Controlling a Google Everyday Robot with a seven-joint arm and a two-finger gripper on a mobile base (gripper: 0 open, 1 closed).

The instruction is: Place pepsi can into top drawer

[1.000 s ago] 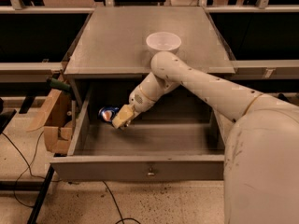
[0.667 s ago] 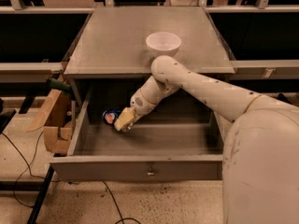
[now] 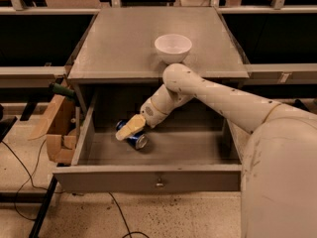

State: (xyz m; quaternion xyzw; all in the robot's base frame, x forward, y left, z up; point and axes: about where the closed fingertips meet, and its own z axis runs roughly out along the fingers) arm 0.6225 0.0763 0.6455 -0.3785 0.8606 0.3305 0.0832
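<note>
The top drawer [image 3: 114, 178] of the grey cabinet stands pulled out, with a small metal knob [image 3: 159, 184] at the centre of its front panel. The pepsi can [image 3: 135, 139], blue with a silver end, lies on its side on the drawer floor at the left, its end pointing front right. My gripper [image 3: 129, 128] reaches down into the drawer from the right and lies over the can's upper side, covering part of it.
A white bowl [image 3: 173, 47] stands on the cabinet top [image 3: 124, 43] just behind my arm. An open cardboard box [image 3: 55, 130] sits against the drawer's left side. A cable [image 3: 20, 177] runs over the floor at the left. Dark shelving flanks the cabinet.
The gripper and can have moved slightly down and toward the drawer front; the can now lies on the drawer floor.
</note>
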